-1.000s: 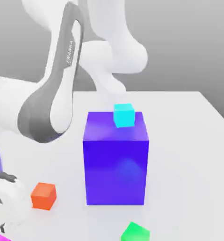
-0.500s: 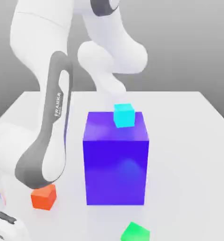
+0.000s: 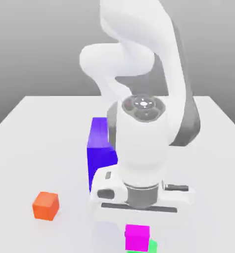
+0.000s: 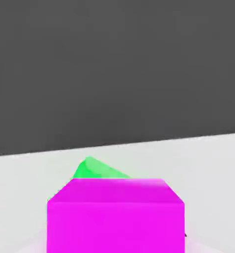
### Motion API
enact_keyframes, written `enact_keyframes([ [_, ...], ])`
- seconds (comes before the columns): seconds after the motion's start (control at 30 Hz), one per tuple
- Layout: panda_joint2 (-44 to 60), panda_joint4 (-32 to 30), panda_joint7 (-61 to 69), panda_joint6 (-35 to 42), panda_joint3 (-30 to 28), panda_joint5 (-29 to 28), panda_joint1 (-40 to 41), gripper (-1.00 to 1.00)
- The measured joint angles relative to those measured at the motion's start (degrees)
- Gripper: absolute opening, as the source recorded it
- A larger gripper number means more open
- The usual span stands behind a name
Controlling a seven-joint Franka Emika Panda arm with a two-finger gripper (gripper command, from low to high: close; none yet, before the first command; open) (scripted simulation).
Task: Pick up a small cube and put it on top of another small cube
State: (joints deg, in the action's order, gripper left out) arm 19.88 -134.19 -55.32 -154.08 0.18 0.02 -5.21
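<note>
The small magenta cube (image 3: pixel 137 237) sits near the table's front edge, directly under my gripper (image 3: pixel 141 197), which points straight down at it. The small green cube (image 3: pixel 153 245) peeks out at the magenta cube's lower corner, on the exterior view's right, and is mostly covered by it. In the hand view the magenta cube (image 4: pixel 114 215) is very close, with a wedge of the green cube (image 4: pixel 94 169) showing just past its top edge. The two cubes overlap; I cannot tell whether the magenta one rests fully on the green one.
A big blue-violet block (image 3: pixel 100 148) stands behind the hand, partly hidden by the arm. An orange small cube (image 3: pixel 45 205) lies on the white table (image 3: pixel 35 133) toward the exterior view's left.
The arm has swung from the exterior view's left to the front of the blue-violet block. The magenta cube went from the bottom-left corner to over the green cube.
</note>
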Motion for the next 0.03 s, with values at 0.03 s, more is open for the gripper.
enact_keyframes([
  [0.03,0.00,0.00,0.00,0.00,0.00,0.00,0.00,1.00],
])
